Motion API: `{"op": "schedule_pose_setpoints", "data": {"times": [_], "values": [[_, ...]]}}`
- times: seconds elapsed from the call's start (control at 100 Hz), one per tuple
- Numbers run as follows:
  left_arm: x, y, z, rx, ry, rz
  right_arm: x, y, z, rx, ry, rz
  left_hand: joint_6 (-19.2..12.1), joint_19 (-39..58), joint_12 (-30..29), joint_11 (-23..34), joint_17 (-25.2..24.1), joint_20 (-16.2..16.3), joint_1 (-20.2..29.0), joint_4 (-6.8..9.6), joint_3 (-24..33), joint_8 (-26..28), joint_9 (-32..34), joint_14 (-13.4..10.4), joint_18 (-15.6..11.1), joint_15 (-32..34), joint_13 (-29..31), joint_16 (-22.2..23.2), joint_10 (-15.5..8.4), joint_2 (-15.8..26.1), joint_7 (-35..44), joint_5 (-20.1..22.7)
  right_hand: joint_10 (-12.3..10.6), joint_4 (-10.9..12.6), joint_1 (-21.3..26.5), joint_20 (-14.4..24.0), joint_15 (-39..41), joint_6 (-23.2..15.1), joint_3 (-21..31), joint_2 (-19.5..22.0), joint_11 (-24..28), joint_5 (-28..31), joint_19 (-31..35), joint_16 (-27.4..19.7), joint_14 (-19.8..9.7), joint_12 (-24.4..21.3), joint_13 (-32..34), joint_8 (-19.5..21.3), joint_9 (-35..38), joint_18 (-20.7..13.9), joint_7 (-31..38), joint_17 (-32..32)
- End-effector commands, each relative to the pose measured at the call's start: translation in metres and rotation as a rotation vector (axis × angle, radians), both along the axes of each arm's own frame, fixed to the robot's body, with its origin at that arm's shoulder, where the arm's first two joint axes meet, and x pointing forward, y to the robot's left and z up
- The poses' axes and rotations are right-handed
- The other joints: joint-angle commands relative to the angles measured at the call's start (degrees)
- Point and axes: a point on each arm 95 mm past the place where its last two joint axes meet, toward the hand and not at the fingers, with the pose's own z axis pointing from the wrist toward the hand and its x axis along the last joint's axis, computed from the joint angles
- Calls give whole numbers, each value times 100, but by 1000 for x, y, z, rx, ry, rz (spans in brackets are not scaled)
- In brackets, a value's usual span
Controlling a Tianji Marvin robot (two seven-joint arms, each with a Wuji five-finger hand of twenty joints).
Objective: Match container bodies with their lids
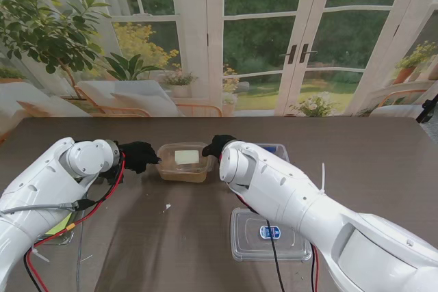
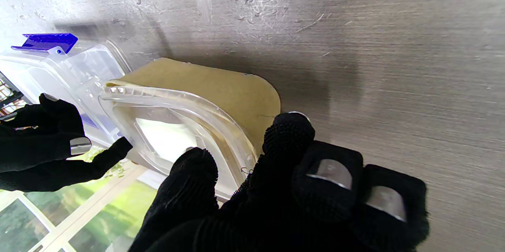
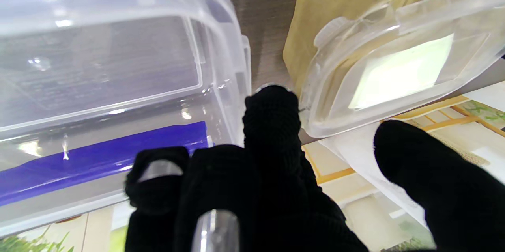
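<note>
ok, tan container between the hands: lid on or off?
On. A clear plastic lid covers the tan rectangular container, its rim overhanging the tan wall in both wrist views. Cannot tell whether it is pressed fully shut.

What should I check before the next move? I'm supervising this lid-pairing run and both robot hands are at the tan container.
1. Clear lid on the tan container: it lies on top, ok; whether it is snapped down, cannot tell.
2. Left robot hand at the container's left end: fingertips touch the rim in its wrist view, ok.
3. Right robot hand at the right end: thumb and a finger flank the lid's edge, firm hold cannot tell.
4. Blue-clipped clear box crowds the right hand's fingers: not ok.
5. Flat clear lid nearer to me remains unpaired: not ok.
</note>
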Motion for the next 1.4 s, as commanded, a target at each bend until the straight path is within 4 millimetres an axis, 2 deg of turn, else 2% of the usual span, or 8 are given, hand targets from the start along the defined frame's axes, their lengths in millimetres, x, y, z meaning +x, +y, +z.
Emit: {"op": "schedule_pose_setpoints", "data": {"times": [0.0,0.17,0.31,0.45,0.82,0.96,1.27,1.39], "values": [[0,-2,2,2,12,-17,-1,0,-2,-1,10,6,-186,92,-2,45,-118,89,5,65,-42,57,1,226,30,7,53,50,522,320,53,80,482,25,-191,-148,201,-49,-457,208,-32,65,935,-25,-373,-80,11,-41,538,83,-118,2597],[1,-2,2,3,8,-21,-1,0,1,16,-27,-3,-188,90,-2,44,-118,93,-2,64,-44,56,-2,227,31,4,49,51,519,325,52,78,491,26,-168,-148,211,-223,-420,158,-26,316,937,-23,-353,-72,11,-73,541,89,-169,2597],[2,-1,2,4,8,-24,-3,5,2,60,-68,16,-193,85,-3,41,-124,96,-1,64,-45,56,-5,231,31,-1,43,52,519,319,51,76,505,-1,-153,-138,229,-485,-305,93,71,890,946,-17,-324,-27,9,-149,539,117,-320,2596],[2,-2,2,4,8,-24,-9,8,-2,113,-63,37,-186,81,-4,38,-128,99,-2,65,-43,55,-9,232,31,-5,38,53,520,325,49,72,536,-7,-147,-144,210,-484,-251,77,59,1292,918,-28,-256,-41,6,-147,537,175,-282,2585],[-1,5,6,17,-33,-8,-18,8,-7,128,-42,52,-255,23,-95,-120,-205,105,-42,66,-48,44,-86,299,35,-163,-57,17,547,309,26,42,559,-18,-153,-141,172,-472,-235,83,-3,1292,879,-53,-177,-80,3,-150,541,268,-305,2578],[-2,7,8,19,-57,-2,-22,8,-4,140,-41,57,-308,-63,-309,-425,-288,140,-82,69,-45,52,-177,412,63,-432,-168,-11,590,299,45,62,556,-21,-161,-138,171,-466,-253,92,-6,1275,873,-56,-184,-80,3,-146,540,286,-305,2578],[4,11,12,27,-94,-11,-25,5,-4,146,-50,51,-425,-144,-1180,-1446,-373,213,-138,76,-36,82,-570,341,9,-654,-297,2,679,288,95,45,568,-16,-151,-128,161,-445,-261,84,-30,1250,868,-70,-163,-84,2,-136,540,293,-299,2579],[9,11,13,25,-119,-16,-26,2,-4,147,-49,47,-482,-102,-1559,-1788,-368,223,-153,76,-33,82,-719,320,-104,-673,-316,5,678,283,93,29,563,-16,-153,-126,163,-455,-253,84,-34,1251,867,-72,-162,-82,2,-131,539,293,-294,2579]]}}
